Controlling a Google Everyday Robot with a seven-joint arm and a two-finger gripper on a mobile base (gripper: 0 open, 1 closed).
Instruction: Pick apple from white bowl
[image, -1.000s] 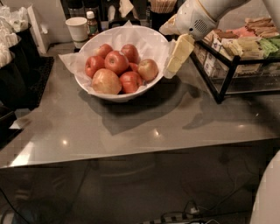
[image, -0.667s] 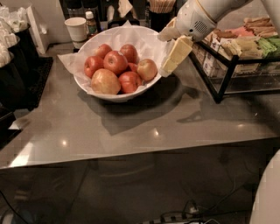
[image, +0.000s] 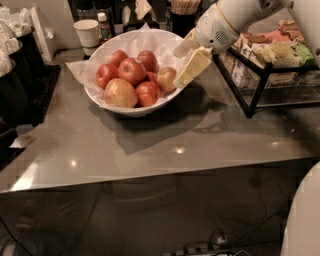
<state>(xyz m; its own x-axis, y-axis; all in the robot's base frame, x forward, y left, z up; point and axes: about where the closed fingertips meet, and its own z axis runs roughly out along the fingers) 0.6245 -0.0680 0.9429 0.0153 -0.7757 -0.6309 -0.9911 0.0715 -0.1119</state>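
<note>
The white bowl (image: 127, 111) stands on the grey counter, lined with crinkled white paper and holding several apples. The apple (image: 166, 78), red blush with a pale yellow-tan side, lies at the bowl's right edge. A larger yellow-orange apple (image: 120, 93) lies at the front, with deep red apples (image: 132, 70) around it. My gripper (image: 177, 69) hangs over the bowl's right rim, just right of the apple. It is open, with one pale finger (image: 193, 67) in front and the other behind it. It holds nothing.
A white paper cup (image: 88, 32) and a small bottle (image: 103, 26) stand behind the bowl. A black wire rack (image: 252, 80) with snack packs stands to the right. Dark containers (image: 20, 75) stand on the left. The counter's front edge (image: 150, 176) is near.
My gripper has moved left, from beside the bowl to over its right rim, closer to the apple. The apples and bowl have not moved.
</note>
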